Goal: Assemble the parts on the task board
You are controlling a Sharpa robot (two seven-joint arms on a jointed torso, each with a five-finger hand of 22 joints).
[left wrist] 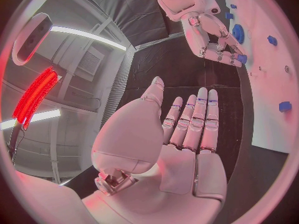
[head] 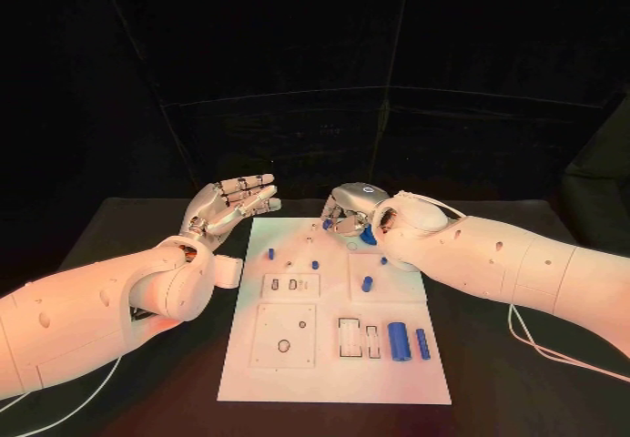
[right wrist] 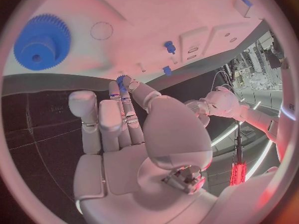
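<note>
From the head camera I saw the task board (head: 335,382) lying in the middle of the black counter (head: 131,237), with bare counter on both of its long sides and beyond its far edge. My left hand (head: 234,202) was raised beside the board's far left corner, palm up, fingers straight and apart, holding nothing. My right hand (head: 352,214) was bent down over the board's far edge, fingers curled around a small blue part (head: 369,236). On the board I counted two blue cylinders (head: 398,340) lying side by side near the right edge, and about five smaller blue pieces further away; some were too small to count surely.

In the left wrist camera, the left hand (left wrist: 187,134) was flat and wide open over the dark counter, just beside the board's edge (left wrist: 274,129). The right hand (left wrist: 215,40) hung above the board, with a blue piece at its fingertips (left wrist: 239,58).

In the right wrist camera, the right hand (right wrist: 131,129) pinched the small blue part (right wrist: 121,79) between thumb and fingertips, near the board's edge. One blue gear (right wrist: 42,41) lay on the board, and two small blue pegs (right wrist: 169,46) stood further along.
</note>
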